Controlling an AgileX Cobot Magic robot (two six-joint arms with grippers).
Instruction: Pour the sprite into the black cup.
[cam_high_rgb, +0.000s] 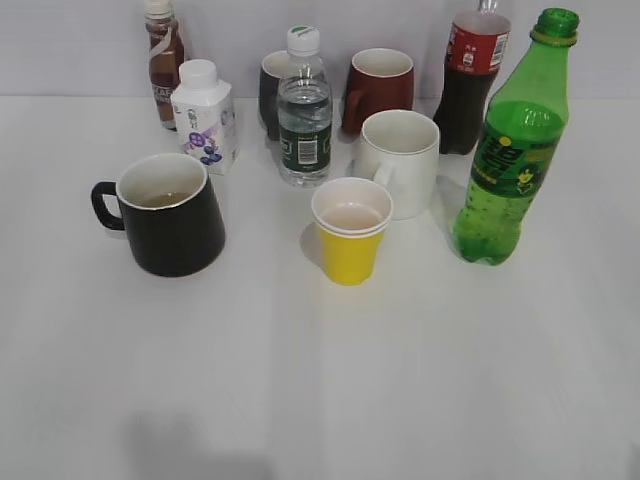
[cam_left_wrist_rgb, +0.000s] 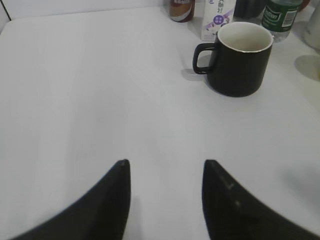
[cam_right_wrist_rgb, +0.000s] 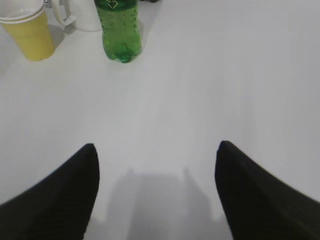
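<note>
The sprite (cam_high_rgb: 512, 150) stands upright at the right of the white table (cam_high_rgb: 320, 380), capped, just right of a white mug (cam_high_rgb: 400, 160) and near a yellow paper cup (cam_high_rgb: 350, 232). Over on the left sits the black cup (cam_high_rgb: 165, 213), handle pointing left, a little liquid inside. The left gripper (cam_left_wrist_rgb: 165, 167) hangs jaws apart, empty, short of the cup. The right gripper (cam_right_wrist_rgb: 156, 150) is spread wide, holding nothing, well back from the bottle
</note>
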